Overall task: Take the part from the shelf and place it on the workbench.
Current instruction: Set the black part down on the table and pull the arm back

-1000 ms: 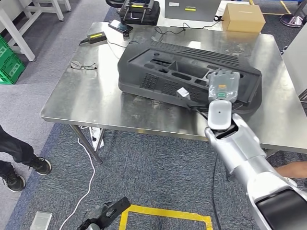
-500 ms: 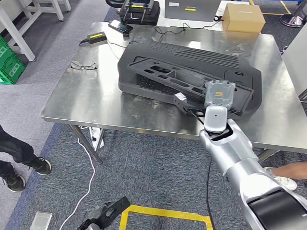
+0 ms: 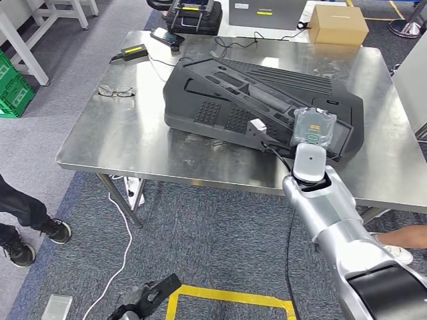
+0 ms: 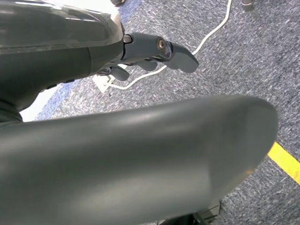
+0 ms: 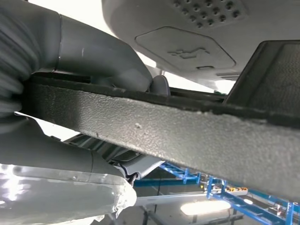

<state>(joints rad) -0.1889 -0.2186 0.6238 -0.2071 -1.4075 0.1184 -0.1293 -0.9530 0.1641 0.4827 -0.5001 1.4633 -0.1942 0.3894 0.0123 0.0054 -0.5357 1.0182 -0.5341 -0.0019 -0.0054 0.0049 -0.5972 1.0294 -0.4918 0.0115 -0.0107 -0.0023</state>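
The right hand (image 3: 313, 127) grips the black part (image 3: 261, 103) on the table (image 3: 126, 143) (fingers hidden beneath); left hand (image 4: 155, 51) hangs empty, fingers apart.

A large black moulded plastic part (image 3: 251, 100) lies on the steel workbench (image 3: 115, 143), reaching from its middle toward its right side. It is long and flattish, with ribbed ridges along the far edge, recessed pockets, and two perforated patches near the front.
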